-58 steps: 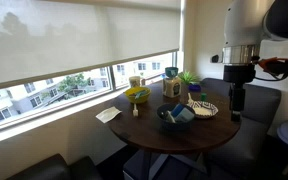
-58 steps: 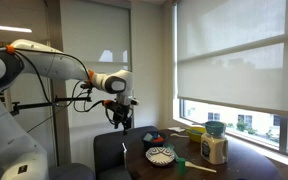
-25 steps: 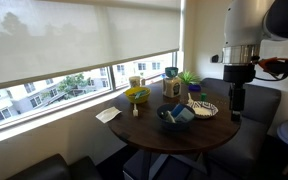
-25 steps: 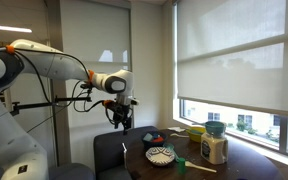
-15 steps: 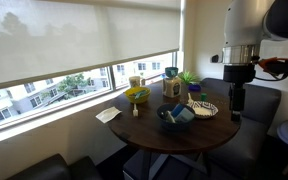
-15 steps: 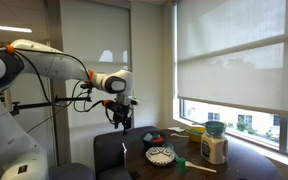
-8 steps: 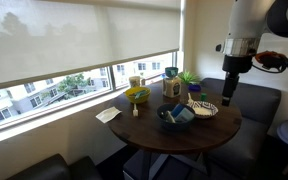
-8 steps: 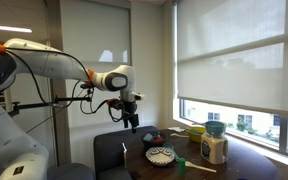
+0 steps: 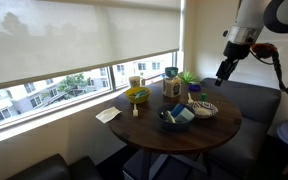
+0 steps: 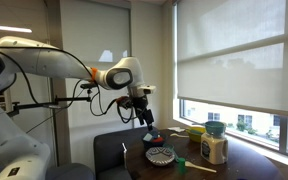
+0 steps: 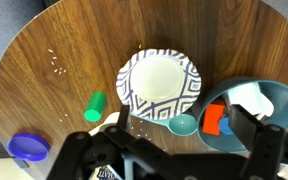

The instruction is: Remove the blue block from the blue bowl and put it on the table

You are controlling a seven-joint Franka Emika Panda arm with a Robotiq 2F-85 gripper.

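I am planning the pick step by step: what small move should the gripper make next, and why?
Probably shift the gripper sideways until it is above the blue bowl, before descending. It hangs high over the table, and the wrist view centres on the patterned plate, with the bowl at the frame's edge. The blue block lies inside the bowl.

Home or office dining nook: round dark brown wooden table (image 9: 144,128) laid with a blue-and-white patterned plate (image 9: 202,108), dark cushioned bench (image 9: 254,100), pale roller shades (image 9: 74,40).
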